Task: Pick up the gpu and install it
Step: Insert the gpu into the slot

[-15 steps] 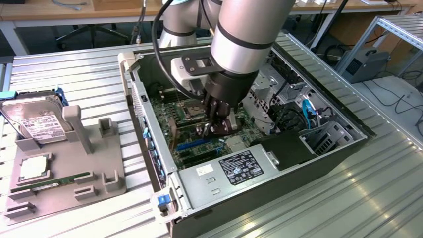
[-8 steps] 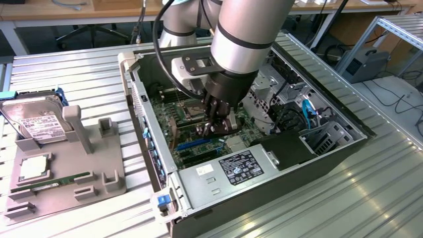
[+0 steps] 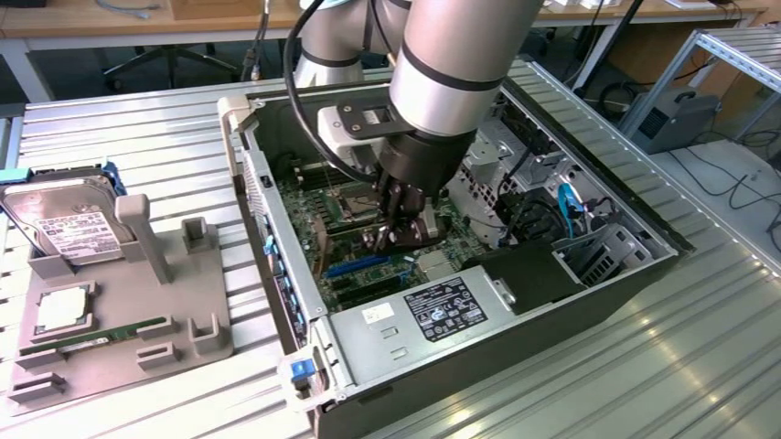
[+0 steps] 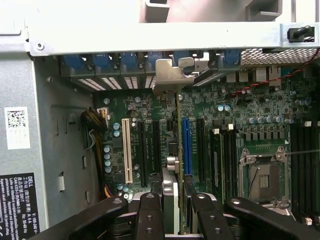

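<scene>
We see the gripper point(image 3: 401, 230) lowered inside the open computer case point(image 3: 288, 240), its fingers point(image 4: 151, 212) pinching the gpu point(image 4: 178, 130) edge-on. The card stands upright over the motherboard point(image 4: 235, 130), beside the blue slot point(image 4: 186, 146), its silver bracket point(image 4: 172, 75) against the case's rear wall.

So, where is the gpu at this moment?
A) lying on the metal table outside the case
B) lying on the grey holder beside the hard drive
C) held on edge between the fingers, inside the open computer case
C: the gpu stands on edge between the fingers over the motherboard slots, inside the computer case.
</scene>
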Motion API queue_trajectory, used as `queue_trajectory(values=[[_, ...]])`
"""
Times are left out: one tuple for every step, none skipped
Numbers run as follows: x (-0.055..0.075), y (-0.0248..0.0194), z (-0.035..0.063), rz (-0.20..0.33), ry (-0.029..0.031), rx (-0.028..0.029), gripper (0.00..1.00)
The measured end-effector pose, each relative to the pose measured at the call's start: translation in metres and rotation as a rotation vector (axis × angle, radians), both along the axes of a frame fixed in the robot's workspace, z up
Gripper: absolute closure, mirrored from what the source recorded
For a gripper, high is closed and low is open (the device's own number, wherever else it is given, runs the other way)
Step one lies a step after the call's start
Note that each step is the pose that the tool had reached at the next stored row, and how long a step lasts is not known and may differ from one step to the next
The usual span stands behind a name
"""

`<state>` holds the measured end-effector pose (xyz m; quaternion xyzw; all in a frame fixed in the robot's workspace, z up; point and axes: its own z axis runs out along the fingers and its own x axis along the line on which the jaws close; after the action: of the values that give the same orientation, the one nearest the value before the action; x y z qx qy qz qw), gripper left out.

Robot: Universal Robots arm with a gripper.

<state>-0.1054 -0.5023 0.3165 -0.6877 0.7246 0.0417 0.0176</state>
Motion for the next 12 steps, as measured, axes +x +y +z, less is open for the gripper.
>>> queue_trajectory(values=[[0.000, 0.0005, -0.0003, 0.000, 0.0000, -0.0004, 0.73], [0.000, 0.0012, -0.0005, 0.000, 0.0000, -0.0011, 0.73], [0.000, 0.0036, -0.0009, 0.000, 0.0000, -0.0046, 0.73], [0.000, 0.0053, -0.0012, 0.000, -0.0001, -0.0078, 0.73], [0.000, 0.0064, -0.0015, 0.000, 0.0000, -0.0105, 0.73], [0.000, 0.0095, -0.0020, 0.000, -0.0001, -0.0184, 0.73], [0.000, 0.0112, -0.0022, 0.000, 0.0000, -0.0219, 0.73], [0.001, 0.0134, -0.0025, 0.000, 0.0000, -0.0252, 0.73], [0.002, 0.0182, -0.0028, 0.000, 0.0002, -0.0310, 0.73], [0.003, 0.0227, -0.0029, 0.000, 0.0004, -0.0362, 0.73], [0.004, 0.0257, -0.0031, 0.000, 0.0005, -0.0400, 0.73], [0.004, 0.0284, -0.0033, 0.000, 0.0005, -0.0439, 0.73]])
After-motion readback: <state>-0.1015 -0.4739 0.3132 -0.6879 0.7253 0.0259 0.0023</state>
